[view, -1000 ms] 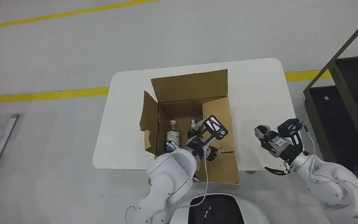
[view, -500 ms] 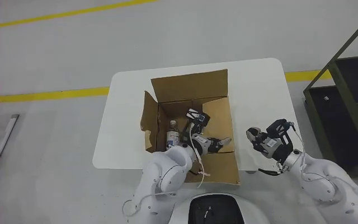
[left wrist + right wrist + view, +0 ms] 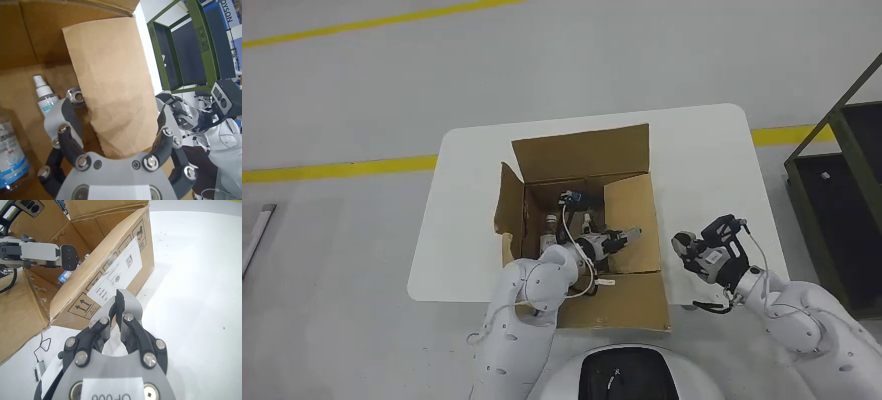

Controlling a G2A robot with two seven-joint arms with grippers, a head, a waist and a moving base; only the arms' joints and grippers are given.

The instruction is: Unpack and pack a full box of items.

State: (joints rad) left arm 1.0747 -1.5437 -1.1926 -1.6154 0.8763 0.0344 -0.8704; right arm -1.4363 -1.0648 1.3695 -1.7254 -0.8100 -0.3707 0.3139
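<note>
While your left gripper (image 3: 113, 110) sits down inside the open cardboard box (image 3: 580, 153), its jaws are spread wide and aren't clamped on anything. One flap (image 3: 113, 75) of the box just runs up between the two fingers, and I can't tell if either pad actually touches it.

Just outside one finger you've got a small spray bottle (image 3: 44, 92) in the box. A round metal fitting (image 3: 75, 96) sits right beside it, tucked against the flap's edge, just ahead of that same fingertip. Further out on that side, back level with the gripper's base, there's a bigger clear bottle (image 3: 9, 149) with a blue label.

Your right gripper (image 3: 116, 306) is outside the box, over the white table (image 3: 189, 275). Its jaws are closed pad to pad with nothing between them. Straight ahead of the tips is the box's outer wall with the white shipping label (image 3: 121, 270). It's close, but I can't tell if the tips touch the wall.
</note>
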